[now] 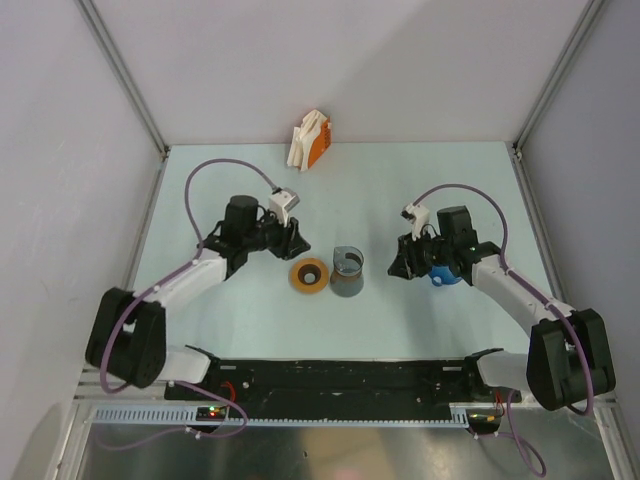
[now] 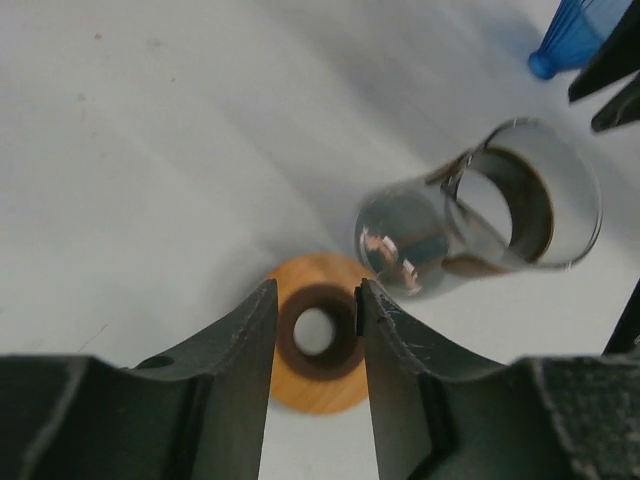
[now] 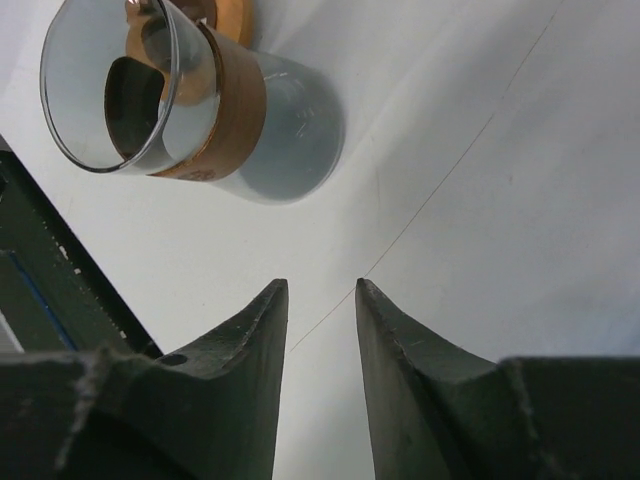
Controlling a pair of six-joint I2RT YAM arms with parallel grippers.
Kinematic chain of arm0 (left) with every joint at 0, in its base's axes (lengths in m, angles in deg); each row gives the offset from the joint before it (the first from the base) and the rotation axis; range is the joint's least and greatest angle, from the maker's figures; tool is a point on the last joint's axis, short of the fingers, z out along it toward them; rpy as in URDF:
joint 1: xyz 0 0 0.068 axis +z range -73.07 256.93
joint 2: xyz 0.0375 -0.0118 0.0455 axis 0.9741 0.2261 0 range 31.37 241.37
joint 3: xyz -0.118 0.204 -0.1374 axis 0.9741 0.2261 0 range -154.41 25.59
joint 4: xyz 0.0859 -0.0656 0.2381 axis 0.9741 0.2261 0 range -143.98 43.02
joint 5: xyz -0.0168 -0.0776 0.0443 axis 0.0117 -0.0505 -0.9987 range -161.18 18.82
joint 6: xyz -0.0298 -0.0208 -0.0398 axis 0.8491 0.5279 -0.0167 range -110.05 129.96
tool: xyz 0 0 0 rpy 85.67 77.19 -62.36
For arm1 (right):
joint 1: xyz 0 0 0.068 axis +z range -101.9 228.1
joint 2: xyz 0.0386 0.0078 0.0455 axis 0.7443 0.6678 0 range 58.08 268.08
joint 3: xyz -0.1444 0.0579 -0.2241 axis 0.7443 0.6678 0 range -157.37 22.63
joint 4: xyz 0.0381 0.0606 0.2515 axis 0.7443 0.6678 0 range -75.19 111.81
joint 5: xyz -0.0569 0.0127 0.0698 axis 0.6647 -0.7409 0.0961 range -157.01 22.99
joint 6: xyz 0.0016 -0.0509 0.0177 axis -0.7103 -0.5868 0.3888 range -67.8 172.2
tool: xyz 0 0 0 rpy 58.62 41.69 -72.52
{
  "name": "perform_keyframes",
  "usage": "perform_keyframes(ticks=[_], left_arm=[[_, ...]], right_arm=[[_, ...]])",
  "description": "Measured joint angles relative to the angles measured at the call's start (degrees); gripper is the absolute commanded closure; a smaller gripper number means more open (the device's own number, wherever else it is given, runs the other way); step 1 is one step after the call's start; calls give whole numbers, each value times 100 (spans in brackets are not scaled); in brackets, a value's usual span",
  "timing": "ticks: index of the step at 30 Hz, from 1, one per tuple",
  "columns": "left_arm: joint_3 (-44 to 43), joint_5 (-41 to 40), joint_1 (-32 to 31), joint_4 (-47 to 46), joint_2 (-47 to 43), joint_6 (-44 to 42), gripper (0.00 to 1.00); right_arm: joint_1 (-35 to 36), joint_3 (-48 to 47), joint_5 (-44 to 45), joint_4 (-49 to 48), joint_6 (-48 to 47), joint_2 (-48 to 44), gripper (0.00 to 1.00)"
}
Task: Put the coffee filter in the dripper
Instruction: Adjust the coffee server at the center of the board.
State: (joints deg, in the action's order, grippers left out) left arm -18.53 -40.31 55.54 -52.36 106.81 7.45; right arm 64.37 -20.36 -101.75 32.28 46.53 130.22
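Just right of the right hand's fingers sits the dripper (image 1: 441,278).

Ring (image 1: 309,276) just left of cup (image 1: 347,272), dripper (image 1: 441,279) farther right, box (image 1: 310,140) behind.

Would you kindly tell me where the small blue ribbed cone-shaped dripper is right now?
In the top view, the dripper sits right of the grey glass cup with a brown band, partly hidden beneath the right arm.
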Motion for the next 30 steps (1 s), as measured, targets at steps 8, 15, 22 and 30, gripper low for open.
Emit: perform_keyframes(ticks=[8,15,22,30], left_arm=[[-208,229,-393,-1097,1163,1025,65],[-201,289,-656,-1445,1447,1340,67],[-46,350,-1078,-1707,1447,1349,69],[286,417,-1322,-1794,1447,1355,69]], right_arm=[[-11,0,-157,201,238,35,65],[-39,0,-289,199,273,70,66],[-168,0,-332,201,271,170,67],[-282,0,-334,212,271,238,68]])
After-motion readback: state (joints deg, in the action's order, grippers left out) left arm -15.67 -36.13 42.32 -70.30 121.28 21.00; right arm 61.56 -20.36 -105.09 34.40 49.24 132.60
